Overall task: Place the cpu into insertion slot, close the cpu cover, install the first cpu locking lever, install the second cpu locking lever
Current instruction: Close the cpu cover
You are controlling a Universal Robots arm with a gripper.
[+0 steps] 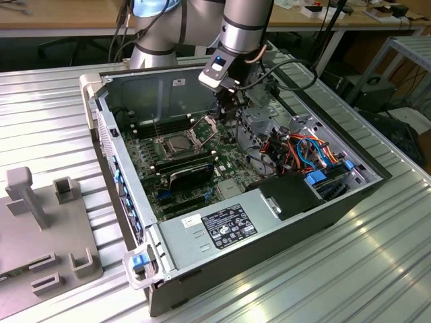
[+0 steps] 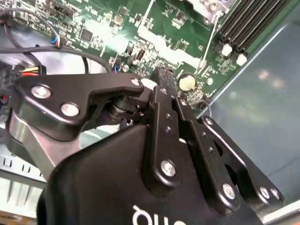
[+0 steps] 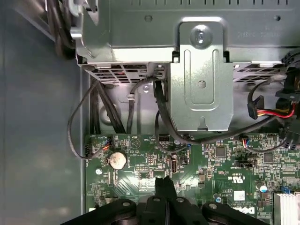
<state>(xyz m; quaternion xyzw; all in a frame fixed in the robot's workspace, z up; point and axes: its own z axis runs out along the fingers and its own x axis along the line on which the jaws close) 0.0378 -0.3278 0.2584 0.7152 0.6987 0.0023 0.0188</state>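
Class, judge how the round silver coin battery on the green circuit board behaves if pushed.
The round silver coin battery probably stays put, lying flat on the green circuit board. Its smooth metal face likely feels slippery.

Green motherboard dotted with black chips — black gripper, grey steel bracket, orange and blue cables.

Robotics lab or workshop. Robot arm stands at a ribbed aluminium table, with an opened PC case on it and a grey jig alongside. Wooden benches behind, hung with cables.
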